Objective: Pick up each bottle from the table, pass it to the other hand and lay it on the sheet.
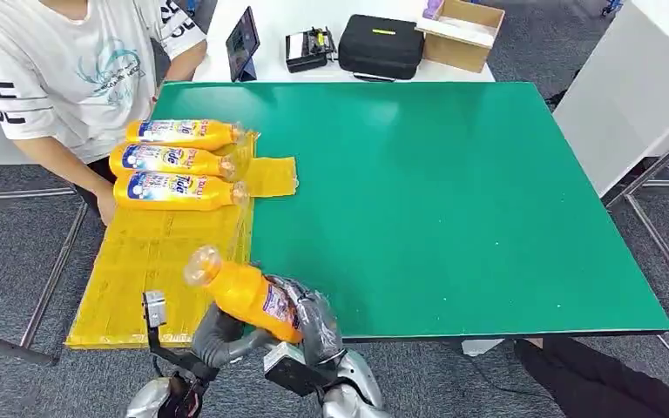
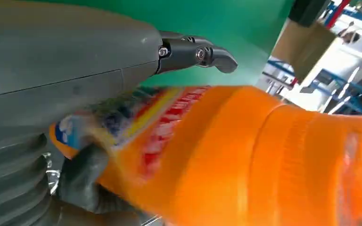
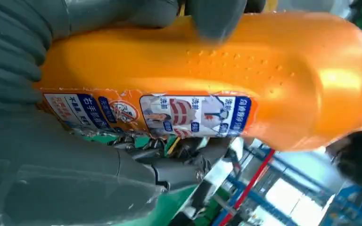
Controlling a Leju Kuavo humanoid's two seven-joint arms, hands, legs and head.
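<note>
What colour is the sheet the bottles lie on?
Yellow; the sheet shows best in the head view, on the green table's left side.

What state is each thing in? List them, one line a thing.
Orange plastic bottle in the hands: held above the table's near edge, tilted, cap end toward the sheet.
Three orange plastic bottles: lying side by side on the sheet's far end.
Yellow sheet: spread flat on the table's left side.
Left hand: gripping the held bottle.
Right hand: gripping the held bottle's base.
Black case: closed.
Cardboard box: open.
</note>
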